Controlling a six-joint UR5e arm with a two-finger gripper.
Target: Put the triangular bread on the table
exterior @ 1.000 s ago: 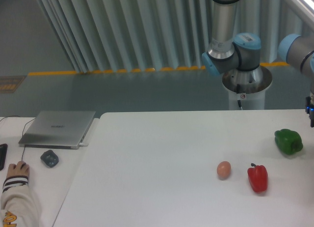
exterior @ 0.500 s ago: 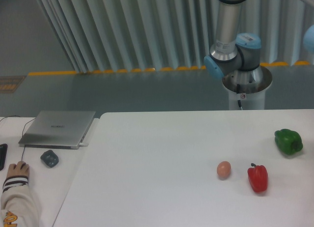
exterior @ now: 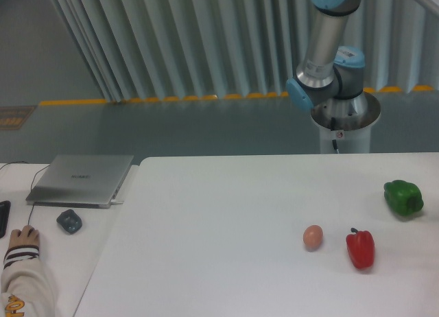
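The triangular bread is out of view. The large white table point(exterior: 219, 221) fills the lower part of the camera view. Only the arm's base and lower links point(exterior: 329, 63) show, behind the table's far right edge. The arm runs out of the frame at the top right, and the gripper is not in view.
On the table's right part lie a small brownish egg point(exterior: 313, 237), a red pepper point(exterior: 361, 248) and a green pepper point(exterior: 403, 197). The adjoining desk on the left bears a silver laptop point(exterior: 82, 179) and a dark mouse point(exterior: 69, 221). A person's hand point(exterior: 22, 243) rests there.
The arm has swung to the right. The wrist part seen at the right edge one second ago has left the frame. The table's objects have not moved.
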